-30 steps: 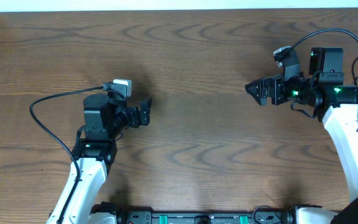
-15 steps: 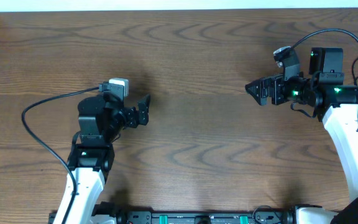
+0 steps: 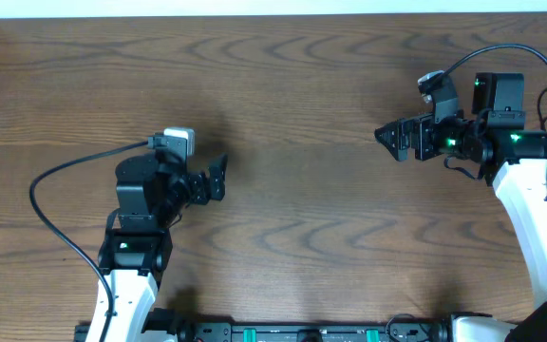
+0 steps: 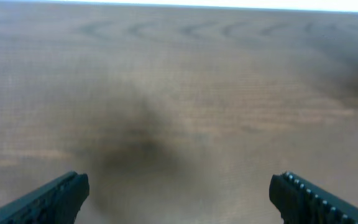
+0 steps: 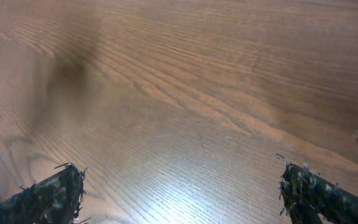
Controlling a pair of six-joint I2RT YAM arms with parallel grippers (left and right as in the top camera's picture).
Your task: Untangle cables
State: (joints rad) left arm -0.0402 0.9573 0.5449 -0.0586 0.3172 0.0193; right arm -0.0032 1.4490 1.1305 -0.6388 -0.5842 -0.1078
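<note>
Black cables loop from both arms; only bare wooden table lies before both grippers. My left gripper (image 3: pixel 218 177) hovers left of the table's middle, pointing right, with its jaws wide apart. In the left wrist view the left gripper (image 4: pixel 179 190) has nothing between its fingertips (image 4: pixel 67 190), only blurred wood below. My right gripper (image 3: pixel 386 137) is at the right side, pointing left, also open. Seen from the right wrist, the right gripper (image 5: pixel 182 186) is empty, with frayed dark pads (image 5: pixel 55 190) at the frame's lower corners.
A thick black arm wire (image 3: pixel 50 176) loops out to the left of the left arm. Another arm wire (image 3: pixel 511 49) arcs over the right arm. A white strip (image 3: pixel 273 8) borders the table's far edge. The arms' base rail (image 3: pixel 302 332) runs along the near edge.
The left arm has drawn back slightly toward the near left, its gripper still open. The right arm has not moved.
</note>
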